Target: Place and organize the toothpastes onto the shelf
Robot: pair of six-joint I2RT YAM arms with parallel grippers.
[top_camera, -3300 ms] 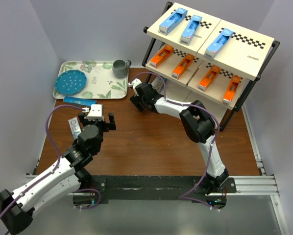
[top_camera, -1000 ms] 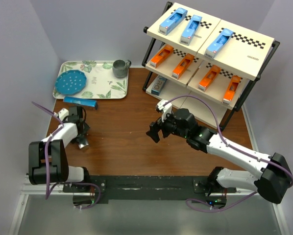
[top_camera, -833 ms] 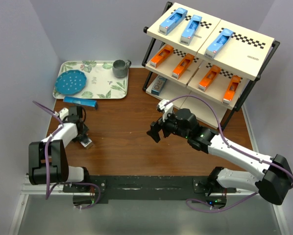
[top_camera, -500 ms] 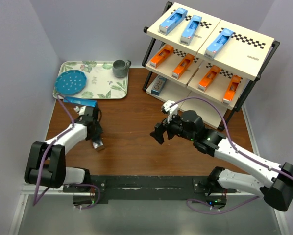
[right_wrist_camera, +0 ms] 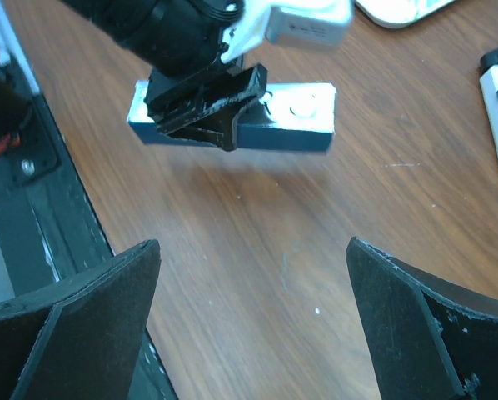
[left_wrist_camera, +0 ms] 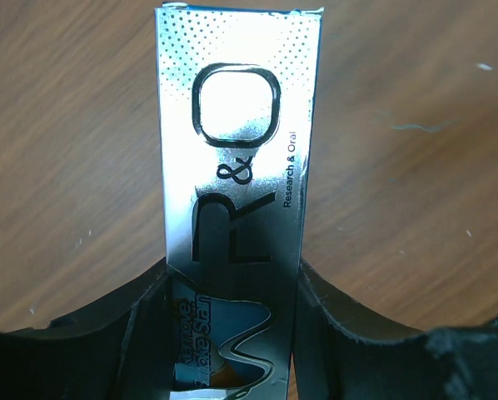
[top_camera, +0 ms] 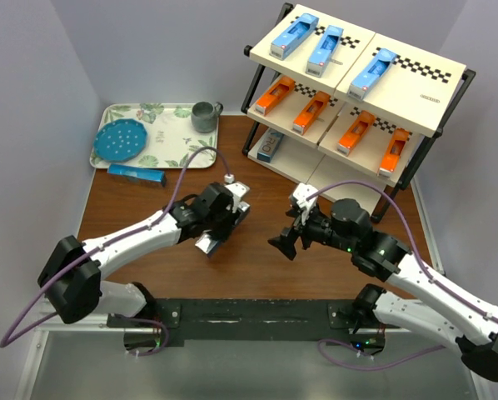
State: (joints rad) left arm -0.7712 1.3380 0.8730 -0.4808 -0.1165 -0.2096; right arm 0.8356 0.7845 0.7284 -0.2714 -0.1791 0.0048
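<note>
Your left gripper was clamped on the silver toothpaste box, which stuck out beyond it over the middle of the worktop. Your right gripper stood wide open and empty just to its right, jaws facing it; the shelf stood far right.

Glossy foil-faced cardboard toothpaste box, smooth wood-grain table, matt plastic left end effector
</note>
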